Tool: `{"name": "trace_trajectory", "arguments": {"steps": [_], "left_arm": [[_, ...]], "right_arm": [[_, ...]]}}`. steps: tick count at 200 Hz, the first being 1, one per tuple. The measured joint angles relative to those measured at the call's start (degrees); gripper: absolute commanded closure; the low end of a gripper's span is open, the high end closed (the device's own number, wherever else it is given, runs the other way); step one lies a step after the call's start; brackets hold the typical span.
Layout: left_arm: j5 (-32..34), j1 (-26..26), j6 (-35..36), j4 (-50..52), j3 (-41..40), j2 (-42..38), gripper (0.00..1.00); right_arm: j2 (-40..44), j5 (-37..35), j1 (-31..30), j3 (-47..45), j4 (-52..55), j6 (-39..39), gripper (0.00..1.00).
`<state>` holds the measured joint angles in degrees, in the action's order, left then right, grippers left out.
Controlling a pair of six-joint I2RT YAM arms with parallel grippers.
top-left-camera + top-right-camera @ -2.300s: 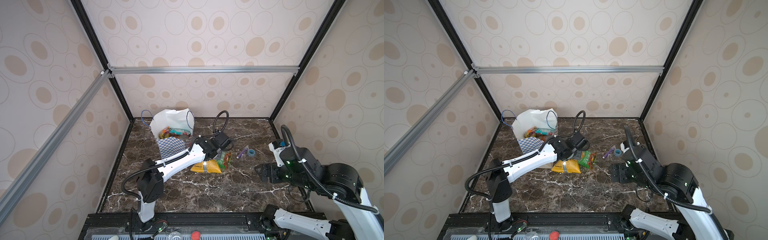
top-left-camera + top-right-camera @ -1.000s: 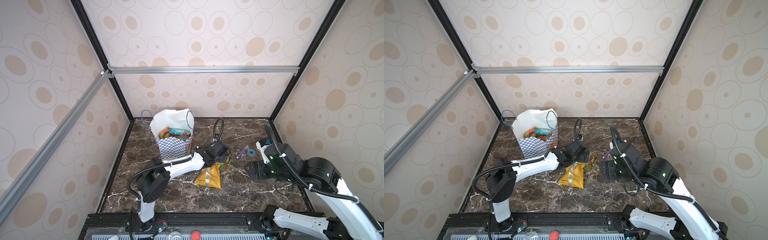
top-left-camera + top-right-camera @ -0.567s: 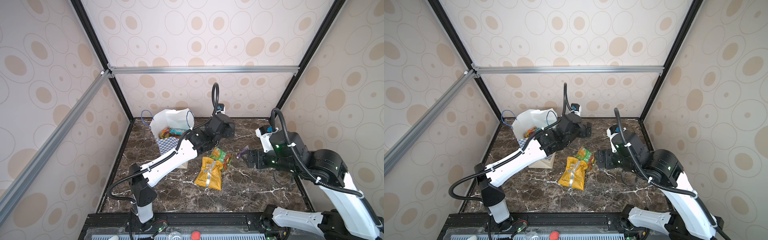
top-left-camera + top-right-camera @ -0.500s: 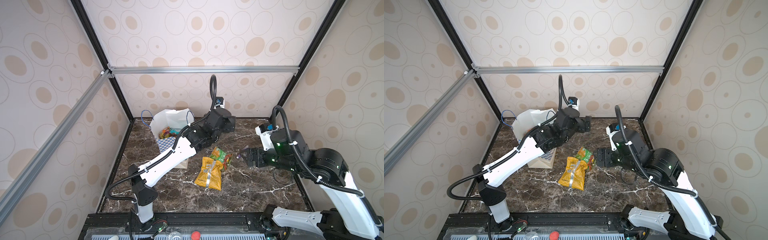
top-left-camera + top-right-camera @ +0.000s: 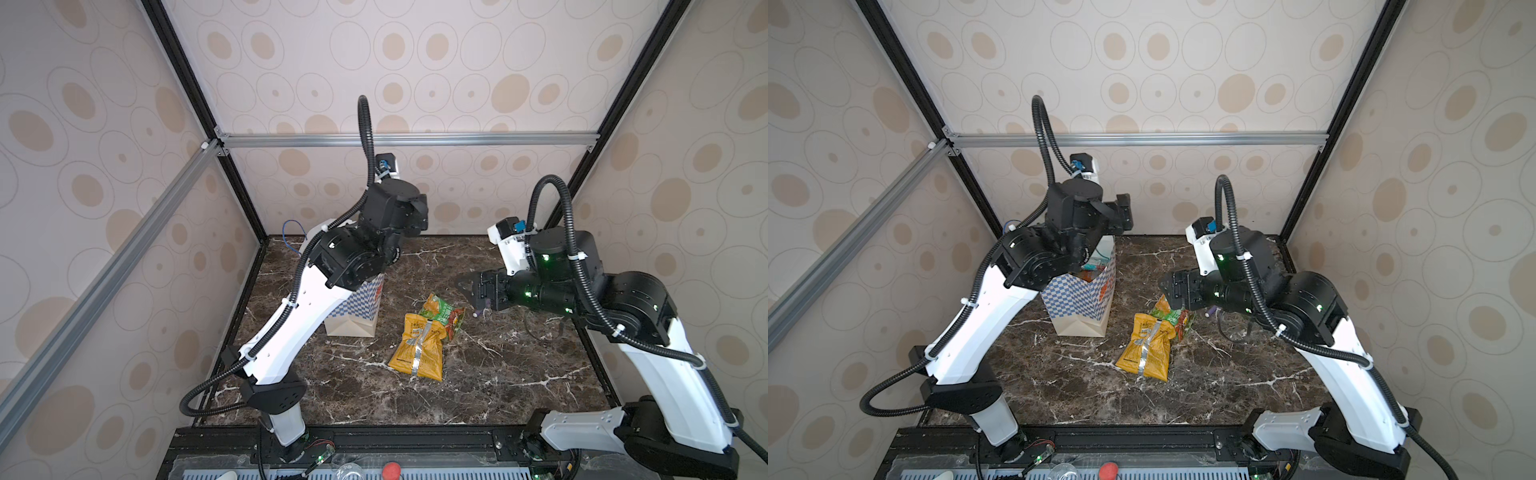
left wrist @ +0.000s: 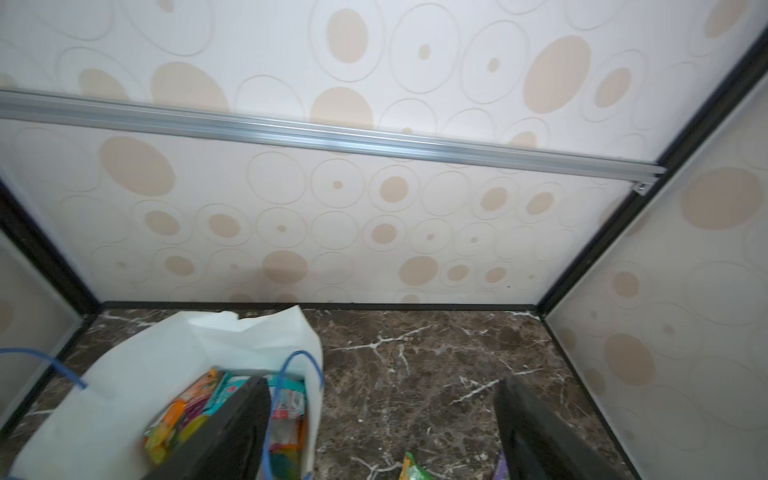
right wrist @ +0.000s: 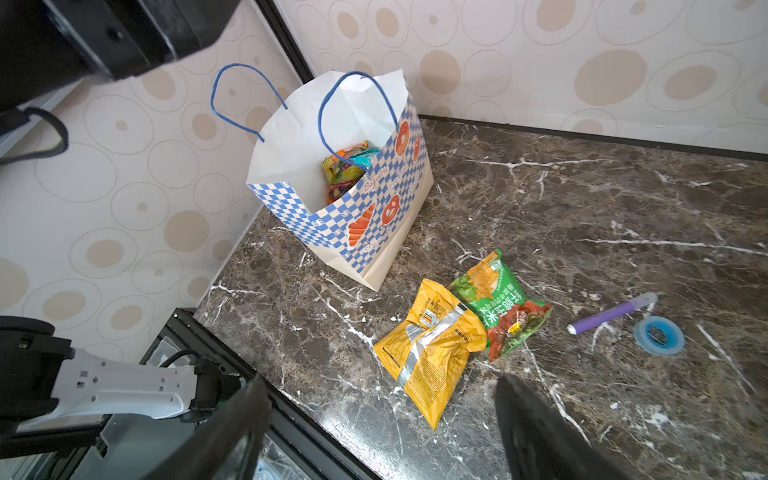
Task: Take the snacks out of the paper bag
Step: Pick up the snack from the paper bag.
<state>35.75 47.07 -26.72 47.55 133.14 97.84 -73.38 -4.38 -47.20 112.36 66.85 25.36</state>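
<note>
Unpacking stands partly done: a yellow packet and a green packet lie touching on the table, near the upright paper bag, which holds the other snacks. The left gripper hangs high over the bag's mouth, pointed at the back wall, jaws wide apart and empty. The right gripper hovers beside the packets, likewise open and empty. Judged next: the left wrist tips down and enters the bag.
</note>
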Motion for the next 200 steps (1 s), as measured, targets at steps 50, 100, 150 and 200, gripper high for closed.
{"name": "trace_trajectory", "arguments": {"steps": [50, 100, 150, 200], "left_arm": [[-3.82, -13.11, -0.48, 6.01, -2.38, -8.02, 0.16], [-17.53, -25.29, -0.90, 11.43, -5.92, -9.42, 0.17], [-27.26, -31.56, -0.79, 12.50, -17.44, -5.88, 0.24], [-34.67, -32.72, -0.63, 10.05, -22.99, -1.68, 0.27]], "right_arm": [[-8.22, 6.03, -0.09, 6.40, -1.81, 0.26, 0.15], [-13.11, 8.90, -2.14, 12.20, -1.90, 0.26, 0.16], [-13.70, 8.59, -2.99, 12.50, -1.31, 0.26, 0.16], [-12.66, 6.82, -2.99, 10.80, -1.25, 0.26, 0.16]]}}
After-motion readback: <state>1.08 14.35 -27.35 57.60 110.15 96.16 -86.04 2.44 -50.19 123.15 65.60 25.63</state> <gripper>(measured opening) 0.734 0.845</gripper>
